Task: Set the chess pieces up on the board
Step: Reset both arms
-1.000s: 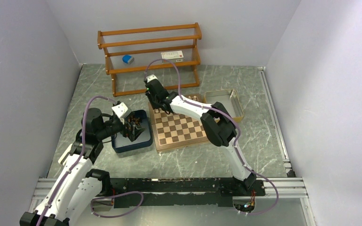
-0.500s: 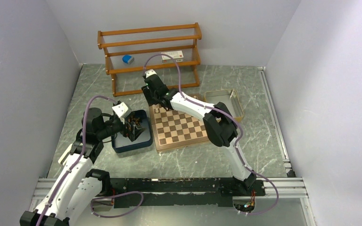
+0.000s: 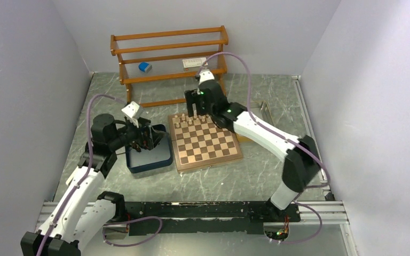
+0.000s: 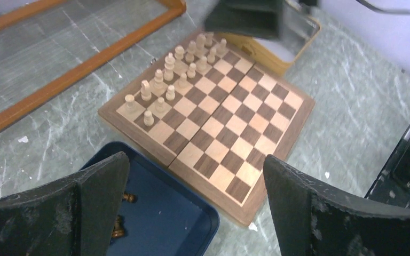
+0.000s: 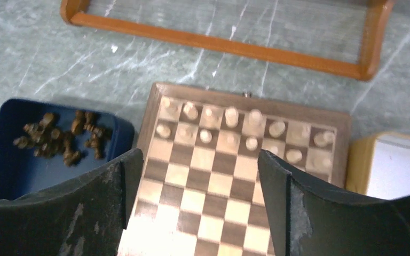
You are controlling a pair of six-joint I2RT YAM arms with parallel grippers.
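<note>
The cream pieces [image 3: 195, 121] on the board [image 3: 205, 144], brown pieces [image 5: 45, 137] in a blue tray [image 3: 156, 156]
The checked wooden board lies mid-counter [image 3: 219, 181], cream rows at its 12 o'clock edge, tray at 9 o'clock. The left fingers [image 4: 101, 192] and right fingers [image 5: 293, 202] stand apart, empty.

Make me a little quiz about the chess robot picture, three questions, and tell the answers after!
1. Pick one: the dark pieces lie in A) the navy tray, B) the yellow tray, C) the rack.
2. Fill in: seen from the arm bases, the cream pieces stand on the board's ____ rows.
3. True or false: the right gripper grips a cream piece.
Key: 1 A; 2 far; 3 false, its jaws stand open and empty.
</note>
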